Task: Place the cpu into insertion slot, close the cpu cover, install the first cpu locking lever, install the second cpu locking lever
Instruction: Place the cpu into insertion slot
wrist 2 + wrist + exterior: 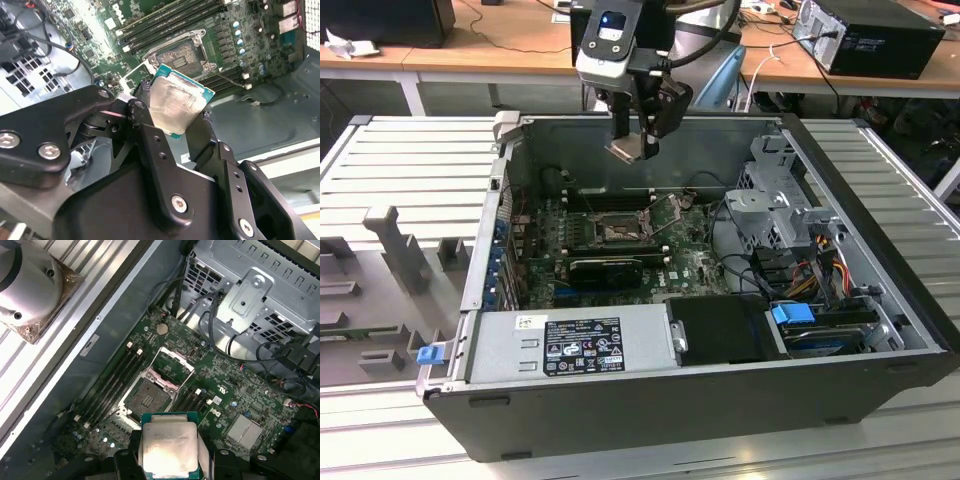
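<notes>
Ribbed metal tabletop [400,150] was seen at the exterior view's left, with an open computer case [650,400] laid upon it. Over the case's far side the chip [625,150] was held clamped in the gripper [638,140], well above the socket [618,232], whose cover [172,365] was raised. A drive cage [775,200] was seen at the exterior view's right.

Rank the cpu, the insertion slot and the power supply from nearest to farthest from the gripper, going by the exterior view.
1. cpu, clamped in the gripper.
2. insertion slot, on the motherboard beneath it.
3. power supply, along the side nearest the camera.
</notes>
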`<state>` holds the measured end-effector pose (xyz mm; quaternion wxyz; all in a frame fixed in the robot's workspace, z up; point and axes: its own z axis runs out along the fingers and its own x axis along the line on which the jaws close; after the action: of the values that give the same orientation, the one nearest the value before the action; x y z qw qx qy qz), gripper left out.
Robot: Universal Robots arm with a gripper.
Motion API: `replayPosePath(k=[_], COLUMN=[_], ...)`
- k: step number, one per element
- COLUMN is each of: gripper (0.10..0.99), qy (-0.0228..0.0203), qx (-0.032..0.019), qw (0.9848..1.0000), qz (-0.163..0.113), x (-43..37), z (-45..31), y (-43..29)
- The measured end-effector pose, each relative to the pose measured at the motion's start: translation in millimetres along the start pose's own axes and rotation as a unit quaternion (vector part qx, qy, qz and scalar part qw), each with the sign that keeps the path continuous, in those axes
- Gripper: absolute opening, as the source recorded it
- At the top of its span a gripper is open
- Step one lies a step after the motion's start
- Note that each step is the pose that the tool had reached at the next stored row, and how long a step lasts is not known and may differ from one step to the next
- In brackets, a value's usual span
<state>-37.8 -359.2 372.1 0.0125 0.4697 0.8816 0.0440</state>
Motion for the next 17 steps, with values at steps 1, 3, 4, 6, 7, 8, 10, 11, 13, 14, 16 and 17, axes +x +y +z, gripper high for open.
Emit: replayPosePath(k=[1,3,4,6,7,8,10,11,13,14,16,17], gripper=[0.525,0.525,0.525,0.525,0.525,0.525,0.525,0.525,0.525,0.525,0.525,0.525], qy=[-0.0014,-0.0029,-0.0035,-0.0045,-0.0050,-0.0055,-0.0071,-0.0076,-0.0085,-0.0089,-0.0097,-0.0103], qx=[-0.0003,-0.0006,-0.0008,-0.0010,-0.0011,-0.0012,-0.0015,-0.0016,-0.0018,-0.0019,-0.0021,-0.0022], qw=[0.9999,0.9995,0.9993,0.9987,0.9984,0.9981,0.9968,0.9964,0.9954,0.9950,0.9941,0.9934], qz=[0.016,0.033,0.038,0.050,0.056,0.061,0.079,0.084,0.095,0.099,0.108,0.114], x=[0.0,0.0,0.0,0.0,0.0,0.0,0.0,0.0,0.0,0.0,0.0,0.0], z=[0.1,0.2,0.2,0.3,0.3,0.4,0.5,0.5,0.5,0.6,0.6,0.6], y=[0.0,0.0,0.0,0.0,0.0,0.0,0.0,0.0,-0.1,0.0,-0.1,-0.1])
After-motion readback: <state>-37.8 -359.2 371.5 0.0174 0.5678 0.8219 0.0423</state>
